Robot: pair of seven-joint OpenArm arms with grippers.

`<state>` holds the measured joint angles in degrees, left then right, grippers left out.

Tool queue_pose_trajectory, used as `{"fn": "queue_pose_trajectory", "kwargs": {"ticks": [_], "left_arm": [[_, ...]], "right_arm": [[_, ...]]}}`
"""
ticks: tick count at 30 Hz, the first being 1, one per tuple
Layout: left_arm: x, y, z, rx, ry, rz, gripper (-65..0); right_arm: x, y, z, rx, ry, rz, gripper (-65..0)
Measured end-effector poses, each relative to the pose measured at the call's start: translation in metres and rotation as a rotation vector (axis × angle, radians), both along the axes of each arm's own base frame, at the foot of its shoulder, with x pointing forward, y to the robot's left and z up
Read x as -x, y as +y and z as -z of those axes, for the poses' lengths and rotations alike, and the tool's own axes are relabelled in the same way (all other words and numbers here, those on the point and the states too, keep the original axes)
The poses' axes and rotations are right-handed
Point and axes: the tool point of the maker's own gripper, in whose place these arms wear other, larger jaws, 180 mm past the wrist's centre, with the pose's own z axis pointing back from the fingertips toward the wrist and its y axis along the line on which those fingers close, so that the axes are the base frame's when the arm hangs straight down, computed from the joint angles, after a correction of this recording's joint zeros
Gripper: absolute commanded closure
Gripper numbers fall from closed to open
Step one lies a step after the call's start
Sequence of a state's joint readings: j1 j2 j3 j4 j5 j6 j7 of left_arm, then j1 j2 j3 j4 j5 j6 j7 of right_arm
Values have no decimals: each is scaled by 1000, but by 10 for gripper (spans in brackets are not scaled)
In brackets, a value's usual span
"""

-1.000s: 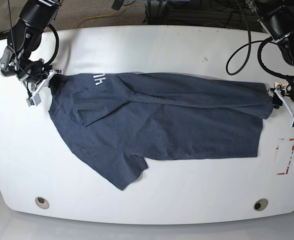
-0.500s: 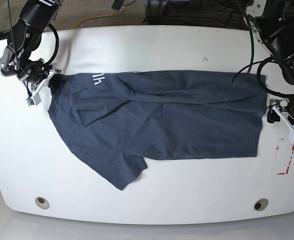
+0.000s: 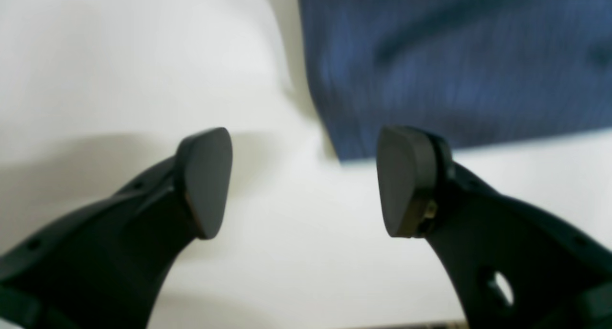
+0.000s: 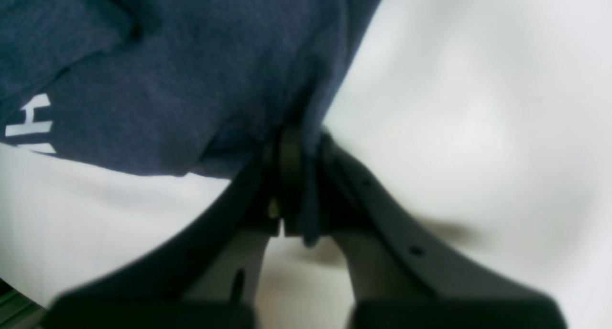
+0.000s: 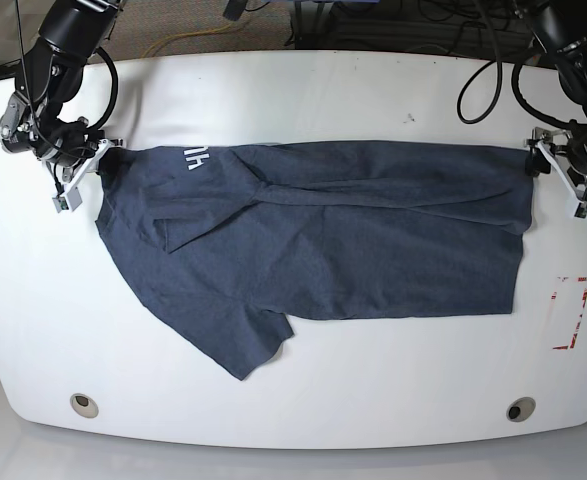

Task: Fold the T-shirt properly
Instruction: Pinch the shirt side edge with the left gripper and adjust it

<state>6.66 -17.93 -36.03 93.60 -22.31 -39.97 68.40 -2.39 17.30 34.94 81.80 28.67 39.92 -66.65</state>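
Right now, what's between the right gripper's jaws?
A bunched fold of the T-shirt, pinched at its edge by the shut right gripper. The pads' inner faces are covered by cloth.

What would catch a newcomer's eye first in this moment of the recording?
The dark blue T-shirt sprawls across the middle of the white table, one sleeve pointing toward the near edge. The right gripper is pinched shut on the fabric at the collar end, beside the white lettering. At the opposite end, the left gripper hangs open over bare table just off the shirt's corner, holding nothing.
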Motion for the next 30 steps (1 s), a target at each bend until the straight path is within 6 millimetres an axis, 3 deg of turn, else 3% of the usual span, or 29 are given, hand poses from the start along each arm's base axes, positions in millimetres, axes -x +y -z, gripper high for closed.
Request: {"fn": "queue_pose_trajectory", "kwargs": {"ticks": [3, 14, 19, 30], "left_arm": [[8, -4, 7, 12, 10, -3, -442], [-2, -35, 25, 103, -19, 30, -440], [1, -35, 37, 137, 7, 9, -440], [-2, -30, 35, 115, -27, 5, -444]], "right_arm": [[0, 0, 0, 0, 1, 0, 0], [5, 0, 3, -3, 5, 2, 0], [8, 3, 4, -11, 1, 8, 0], [8, 5, 5, -19, -1, 8, 0]]}}
